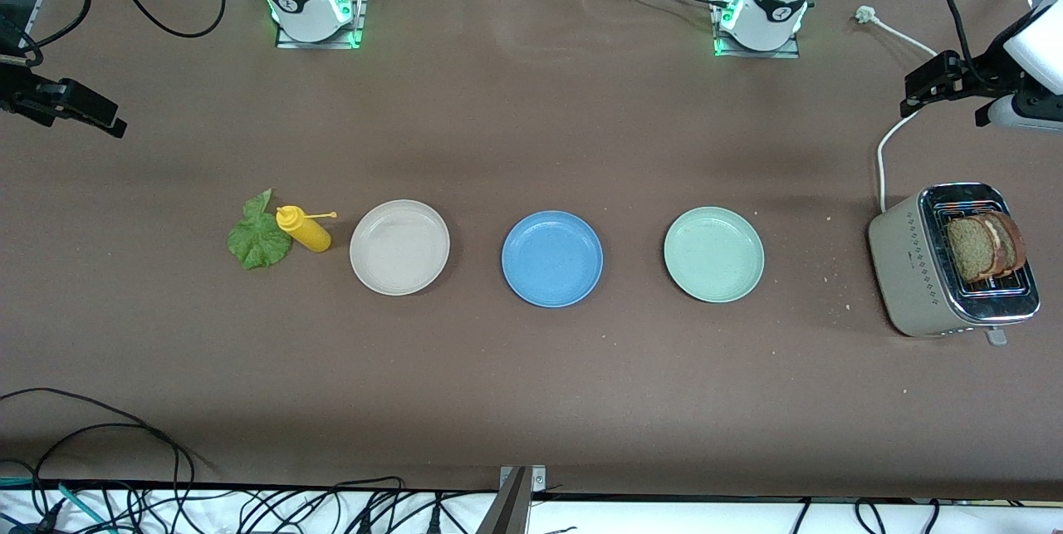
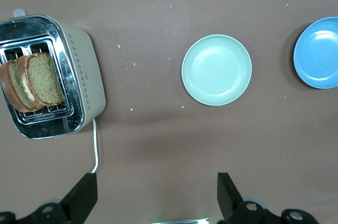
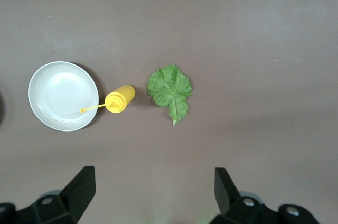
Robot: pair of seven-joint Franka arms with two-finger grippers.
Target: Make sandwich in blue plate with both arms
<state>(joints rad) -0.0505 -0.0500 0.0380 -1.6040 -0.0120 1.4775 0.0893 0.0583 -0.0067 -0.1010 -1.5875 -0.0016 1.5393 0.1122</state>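
The blue plate lies empty at the middle of the table; it also shows in the left wrist view. Two brown bread slices stand in the slots of a toaster at the left arm's end, also seen in the left wrist view. A green lettuce leaf lies flat at the right arm's end, also in the right wrist view. My left gripper is open and empty, up over the toaster's white cable. My right gripper is open and empty, up over bare table.
A beige plate and a pale green plate flank the blue plate. A yellow squeeze bottle lies between the lettuce and the beige plate. The toaster's white cable runs toward the left arm's base. Crumbs lie near the toaster.
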